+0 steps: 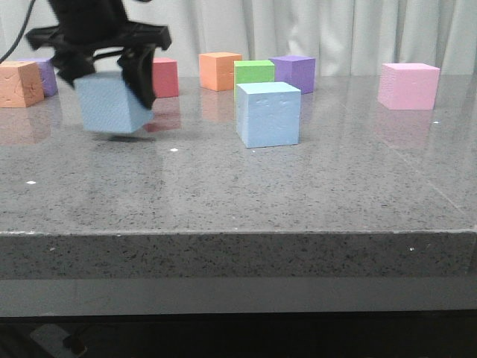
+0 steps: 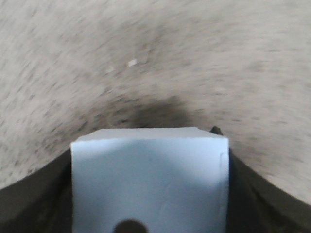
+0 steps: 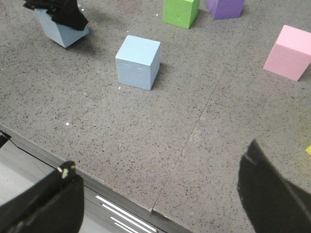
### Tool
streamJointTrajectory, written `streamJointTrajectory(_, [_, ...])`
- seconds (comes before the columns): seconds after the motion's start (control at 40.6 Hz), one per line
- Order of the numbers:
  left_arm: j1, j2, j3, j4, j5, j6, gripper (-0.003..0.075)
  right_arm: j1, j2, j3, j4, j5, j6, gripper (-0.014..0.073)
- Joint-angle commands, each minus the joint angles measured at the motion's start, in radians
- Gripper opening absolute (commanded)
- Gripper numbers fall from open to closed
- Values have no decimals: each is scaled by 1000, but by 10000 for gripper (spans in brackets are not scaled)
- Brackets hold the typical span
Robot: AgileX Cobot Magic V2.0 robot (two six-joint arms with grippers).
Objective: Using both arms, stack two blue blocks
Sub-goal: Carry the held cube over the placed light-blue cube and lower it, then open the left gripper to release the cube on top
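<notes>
Nearest, the speckled grey stone tabletop (image 1: 223, 201) bears the second pale sky-blue foam cube (image 1: 268, 113), resting flat and untouched near its middle. Left of it, well apart, the left gripper (image 1: 112, 68) is clamped on the first pale sky-blue foam cube (image 1: 110, 103), raised clear and tilted. Judgement: level the cube, align it squarely above the resting one, lower gently. Right gripper (image 3: 158, 194) spread wide, empty. Beyond stand other coloured cubes.

One block (image 1: 112, 104) aloft, left of the other block (image 1: 268, 114) on the table (image 1: 238, 186)
</notes>
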Motion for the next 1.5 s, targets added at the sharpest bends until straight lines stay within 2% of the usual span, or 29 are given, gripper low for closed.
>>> streamJointTrajectory(0.0, [-47,-69,-110,-33,20,146,367,-4,-3,-21,17,-61,-9,647])
streamJointTrajectory(0.222, [-164,-69,-267,-57,44,516,367,-4,-3,-21,17,-61,-9,647])
streamJointTrajectory(0.345, [-215,-69,-299,-206,62,801,367,-4,-3,-21,17,-61,-9,647])
streamJointTrajectory(0.419, [-229,-69,-302,-268,41,889,367,-4,-3,-21,17,-61,-9,647])
streamJointTrajectory(0.739, [-239,-66,-302,-265,-68,936,367,-4,-3,-21,17,-61,-9,647])
streamJointTrajectory(1.478, [-241,38,-302,-247,-26,936,369,-4,-3,-21,17,-61,-9,647])
